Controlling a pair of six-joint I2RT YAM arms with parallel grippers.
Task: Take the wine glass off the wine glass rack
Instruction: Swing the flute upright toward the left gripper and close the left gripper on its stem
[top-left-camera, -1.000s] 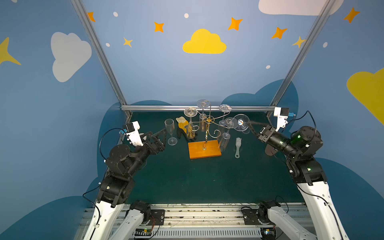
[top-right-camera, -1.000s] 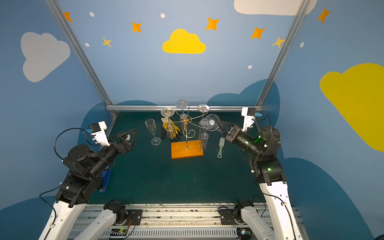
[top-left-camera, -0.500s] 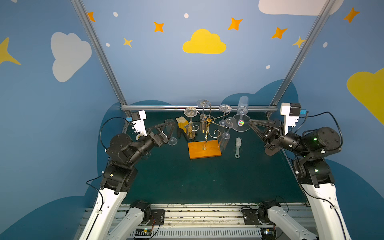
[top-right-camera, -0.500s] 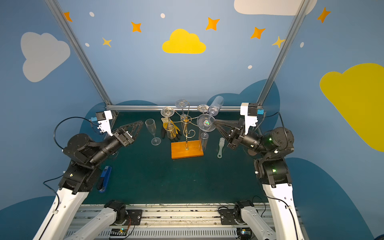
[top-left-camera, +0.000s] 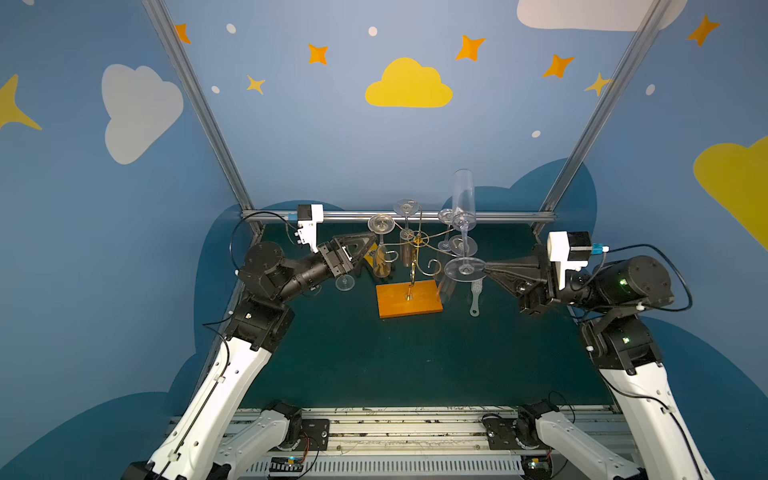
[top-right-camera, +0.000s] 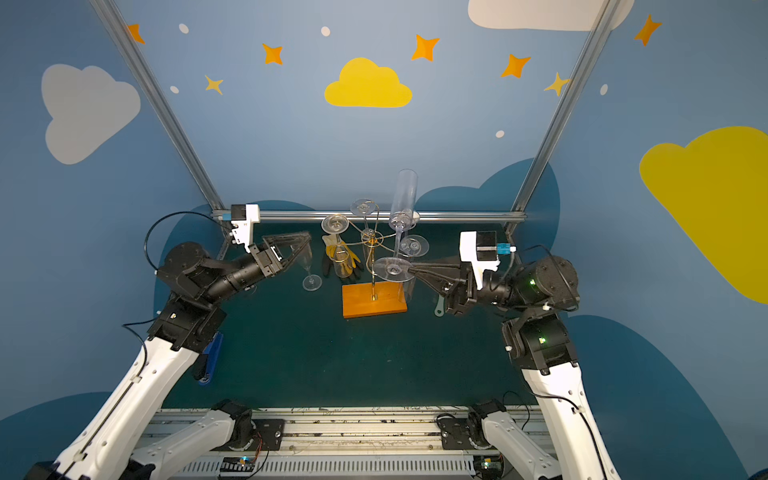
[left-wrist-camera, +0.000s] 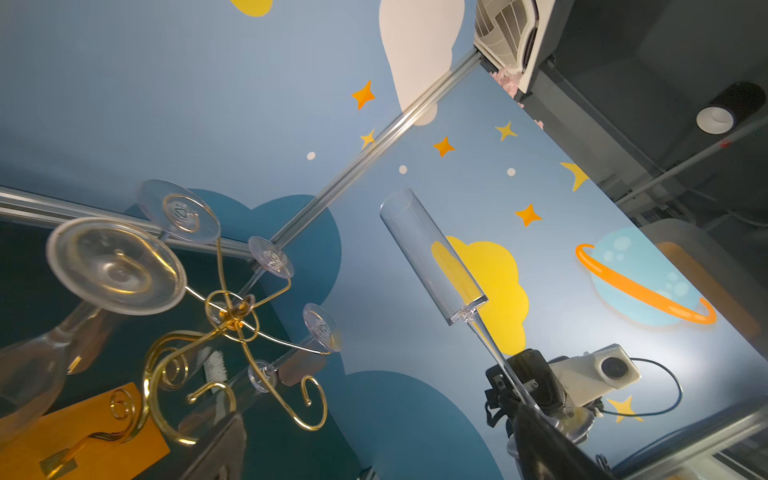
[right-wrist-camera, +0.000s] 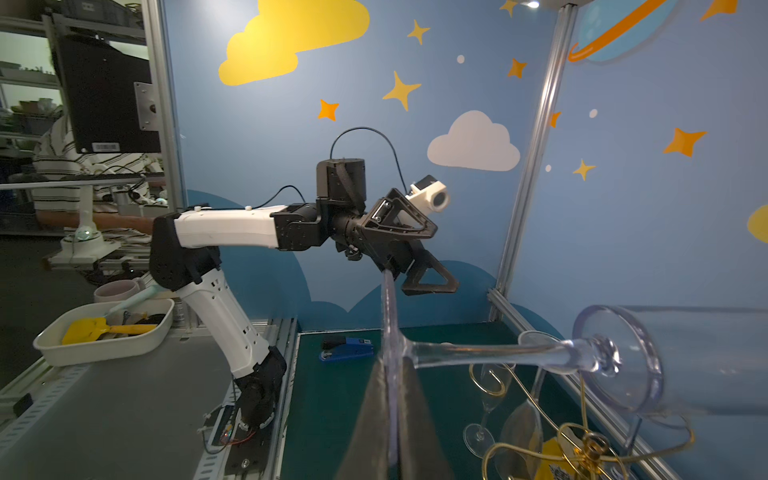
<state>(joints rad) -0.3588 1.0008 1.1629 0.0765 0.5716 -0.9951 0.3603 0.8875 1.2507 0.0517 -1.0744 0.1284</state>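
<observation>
Starting at the left of the dark green table (top-left-camera: 415, 365), I am seeing a blue stapler (top-right-camera: 210, 357) lying partly hidden under the left arm. The left claw (top-right-camera: 297, 249) is hanging above the table with its jaws spread wide and nothing between them, pointing toward the rack. Just beside it a clear champagne flute (top-right-camera: 311, 282) is standing upright on its foot, apart from the rack. Next, a yellow and black work glove (top-right-camera: 345, 255) is lying behind the rack.

The wine glass rack (top-left-camera: 415, 253), a thin gold wire stand with curled arms on a flat orange wooden base, is sitting mid-table. I am counting four clear glasses (top-left-camera: 380, 223) hanging upside down from its arms.

To the right of its post, the wine glass (top-left-camera: 462, 199), a tall clear flute, is being held above the level of the arms, bowl uppermost and leaning slightly. In the left wrist view it is standing apart from the wire. The right claw (top-left-camera: 484, 269) is pinching the rim of its round foot, jaws closed on the disc. Below, a pale long-handled brush (top-left-camera: 476, 295) is lying on the table between the rack's base and the right arm.
</observation>
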